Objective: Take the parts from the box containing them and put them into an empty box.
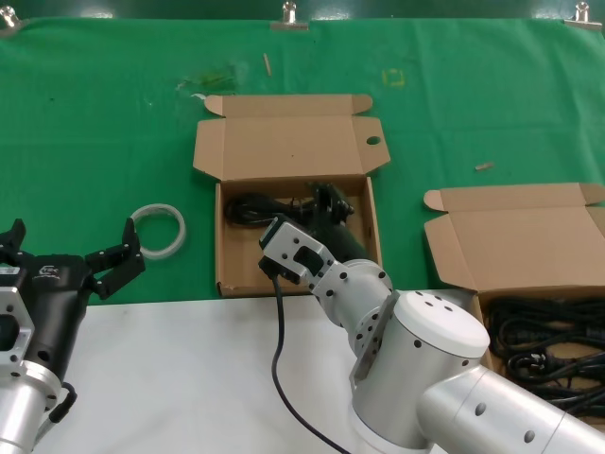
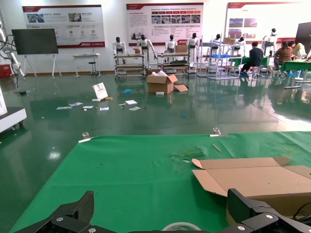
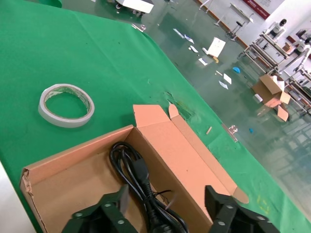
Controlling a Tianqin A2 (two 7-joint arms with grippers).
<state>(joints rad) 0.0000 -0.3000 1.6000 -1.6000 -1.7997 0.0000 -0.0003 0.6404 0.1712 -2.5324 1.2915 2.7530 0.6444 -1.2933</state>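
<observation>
Nearby — white tape ring [image 1: 158, 230] beside holed-lid box [image 1: 295, 248] — clear of left gripper [image 1: 71, 248].

Right gripper [image 1: 326, 210] reaches forward, fingers [image 3: 104, 213] spread; left gripper [image 1: 71, 251] idles higher, fingers apart.

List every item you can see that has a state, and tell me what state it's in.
Centre box: lid open, one cable bundle inside.
Right-hand box: lid open, several cables inside.
Tape ring: flat on the green cloth, left of the centre box.
Right gripper: open, over the cable in the centre box.
Left gripper: open, empty, near the tape ring.
</observation>
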